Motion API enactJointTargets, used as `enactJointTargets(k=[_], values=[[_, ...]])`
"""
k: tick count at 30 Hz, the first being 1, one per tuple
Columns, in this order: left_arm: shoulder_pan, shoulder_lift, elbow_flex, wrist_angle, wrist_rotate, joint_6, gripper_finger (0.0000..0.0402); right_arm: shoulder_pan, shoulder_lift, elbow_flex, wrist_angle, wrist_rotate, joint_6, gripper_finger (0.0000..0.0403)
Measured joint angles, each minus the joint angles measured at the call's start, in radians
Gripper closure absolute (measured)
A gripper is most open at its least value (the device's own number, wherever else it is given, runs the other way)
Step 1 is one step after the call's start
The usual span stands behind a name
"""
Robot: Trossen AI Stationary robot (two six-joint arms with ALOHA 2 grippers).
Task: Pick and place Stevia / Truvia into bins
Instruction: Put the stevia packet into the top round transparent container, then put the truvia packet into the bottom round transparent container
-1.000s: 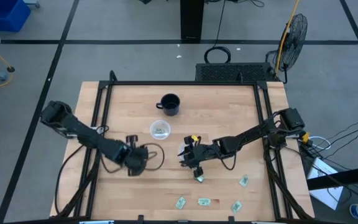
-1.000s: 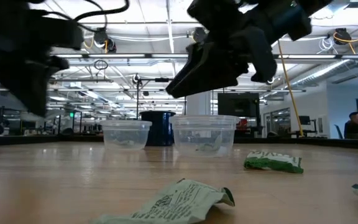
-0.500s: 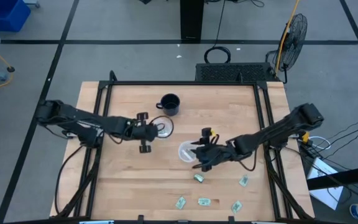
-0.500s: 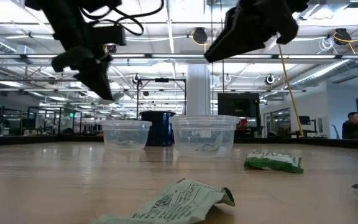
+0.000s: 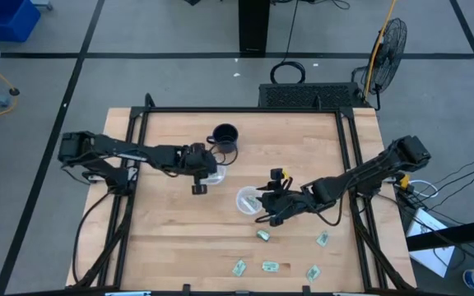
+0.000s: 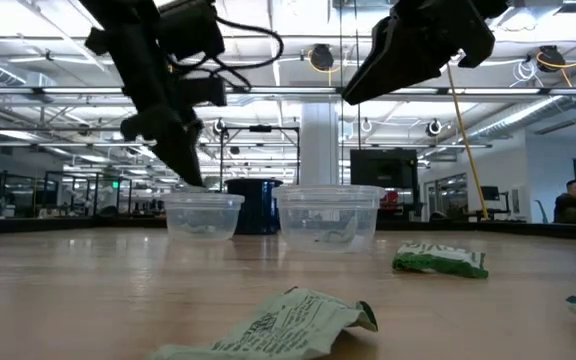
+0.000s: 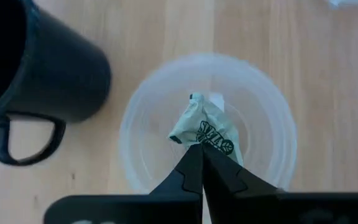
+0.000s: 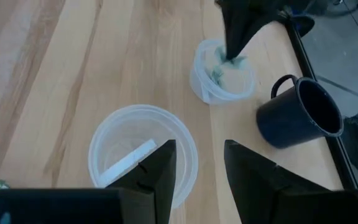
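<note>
Two clear cups stand on the table. My left gripper (image 7: pixel 199 155), shut on a crumpled green-and-white Stevia packet (image 7: pixel 205 127), points down over the far cup (image 5: pixel 213 173) (image 7: pixel 210 124) beside the black mug. My right gripper (image 8: pixel 194 163) is open and hovers above the near cup (image 8: pixel 143 155) (image 5: pixel 247 200), in which a white packet (image 8: pixel 128 160) lies on the bottom. It touches nothing. Several more packets lie flat on the near-right part of the table (image 5: pixel 263 235) (image 5: pixel 270 266) (image 6: pixel 438 262). My left gripper pinches the crumpled Stevia packet by its upper edge (image 7: pixel 202 144) between the two fingertips, coming from above and pointing down. The packet hangs below the fingers over the far cup's mouth; whether it touches the cup's bottom, I cannot tell.
The black mug (image 5: pixel 225 137) (image 7: pixel 39 68) stands just beyond the far cup, its handle toward the table's left. Black frame rails run along the table's left, right and far edges (image 5: pixel 138 140). Bare wood lies to the near left.
My left gripper has swung from the table's near-left area toward the far edge and the right, ending over the far cup with the packet in its fingers. My right gripper has risen from low over the near cup and drawn slightly right.
</note>
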Motion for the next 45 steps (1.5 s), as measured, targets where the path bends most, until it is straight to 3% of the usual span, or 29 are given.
enactJointTargets(k=[8, 14, 17, 20, 27, 34, 39, 45], values=[[-0.002, 0.073, 0.000, 0.063, 0.023, 0.010, 0.0333, 0.001, 0.000, -0.001, -0.017, -0.018, 0.010, 0.0275], [-0.015, 0.070, 0.001, 0.089, 0.021, 0.024, 0.0296, 0.034, 0.005, -0.007, -0.054, -0.277, 0.217, 0.0275], [-0.018, 0.039, -0.001, 0.075, -0.008, 0.046, 0.0290, 0.087, 0.019, -0.039, -0.031, -0.344, 0.279, 0.0275], [-0.019, -0.003, 0.002, 0.101, -0.035, 0.059, 0.0289, 0.137, 0.036, -0.092, 0.045, -0.345, 0.320, 0.0275], [-0.021, -0.114, 0.001, 0.152, -0.050, 0.059, 0.0289, 0.178, 0.112, -0.227, 0.445, -0.340, 0.310, 0.0274], [-0.039, -0.177, 0.001, 0.158, -0.049, 0.044, 0.0289, 0.183, 0.209, -0.274, 0.506, -0.342, 0.305, 0.0237], [-0.042, -0.179, 0.001, 0.164, -0.049, 0.043, 0.0289, 0.183, 0.247, -0.272, 0.552, -0.339, 0.213, 0.0203], [-0.042, -0.179, 0.001, 0.165, -0.049, 0.037, 0.0289, 0.174, 0.306, -0.271, 0.550, -0.312, 0.236, 0.0195]])
